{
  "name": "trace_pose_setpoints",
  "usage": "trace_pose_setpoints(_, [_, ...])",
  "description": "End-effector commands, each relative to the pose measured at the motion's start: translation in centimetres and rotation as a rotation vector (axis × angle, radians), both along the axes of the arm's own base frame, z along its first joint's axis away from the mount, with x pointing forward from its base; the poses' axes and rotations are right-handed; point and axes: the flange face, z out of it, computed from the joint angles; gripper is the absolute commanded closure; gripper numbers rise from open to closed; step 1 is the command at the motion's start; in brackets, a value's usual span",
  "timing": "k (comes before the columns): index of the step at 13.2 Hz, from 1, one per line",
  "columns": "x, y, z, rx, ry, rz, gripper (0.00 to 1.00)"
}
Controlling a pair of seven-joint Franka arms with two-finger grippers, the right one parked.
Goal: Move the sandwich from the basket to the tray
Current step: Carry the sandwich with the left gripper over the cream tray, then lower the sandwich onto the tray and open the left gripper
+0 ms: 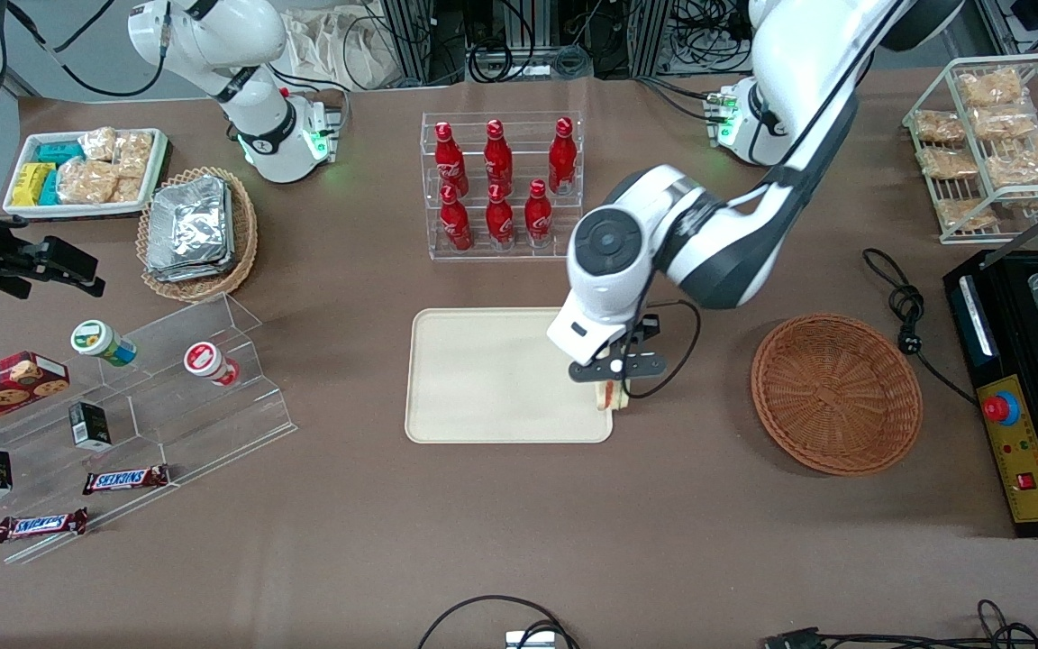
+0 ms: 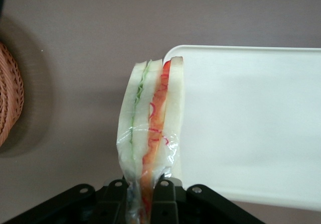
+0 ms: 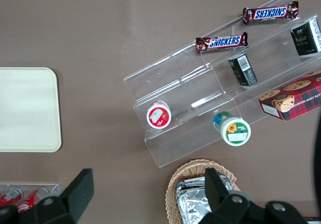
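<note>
Sandwich point(image 2: 150, 128): triangular wedge in clear wrap, white bread with green and red-orange layers along the cut edge; held upright, hanging over the tray's corner nearest the front camera on the working arm's side, partly over bare table.
Gripper point(image 1: 614, 383): clenched on the sandwich, fingers point(image 2: 163, 204) pinching its wrapped end; poised well above the tray's rim, at the edge facing the basket.
Tray point(image 1: 483, 379): cream-beige, rounded corners, low rim; nothing lies on it yet.
Basket point(image 1: 834, 392): reddish-brown wicker, round and shallow; no sandwich in it; sits beside the tray toward the working arm's end of the table, apart from it.
Bottle rack point(image 1: 501, 185): clear stand of red bottles, farther from the front camera than the tray; not involved.
Done: sandwich is out of the basket and carried as far as the tray's edge.
Left: by my reading, shift it a little farther in over the tray, lower it, let go, withdraw.
Risk: judged from its position astride the rim, a release here could leave the wedge tipped half off the tray.
</note>
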Motion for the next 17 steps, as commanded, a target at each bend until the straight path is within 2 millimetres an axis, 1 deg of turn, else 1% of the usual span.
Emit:
trace_pose_setpoints(1, [-0.2, -1.5, -2.3, 0.019, -0.031, 0.019, 1.0])
trace_pose_setpoints(5, [0.2, -2.3, -4.3, -0.032, -0.041, 0.024, 1.0])
trace_pose_setpoints(6, [0.0, -2.6, -4.6, -0.033, -0.04, 0.024, 1.0])
trace_pose_setpoints(7, [-0.4, -3.1, -5.4, -0.034, -0.031, 0.019, 1.0])
trace_pose_setpoints(8, [-0.5, -3.4, -5.8, -0.045, -0.035, 0.025, 1.0])
trace_pose_setpoints(9, [-1.1, -3.9, -6.3, -0.053, -0.039, 0.01, 1.0])
trace_pose_setpoints(10, [-1.4, -3.9, -7.2, -0.067, -0.04, -0.007, 1.0])
trace_pose_setpoints(11, [-1.7, -4.2, -7.5, -0.083, -0.047, -0.02, 1.0])
trace_pose_setpoints(12, [-1.7, -4.2, -7.9, -0.084, -0.051, -0.026, 1.0])
trace_pose_setpoints(13, [-1.2, -3.5, -8.9, -0.071, -0.046, -0.017, 1.0])
trace_pose_setpoints(16, [-1.6, -3.4, -10.3, -0.069, -0.03, -0.041, 1.0])
trace_pose_setpoints(17, [-1.6, -3.3, -10.5, -0.07, -0.028, -0.04, 1.0])
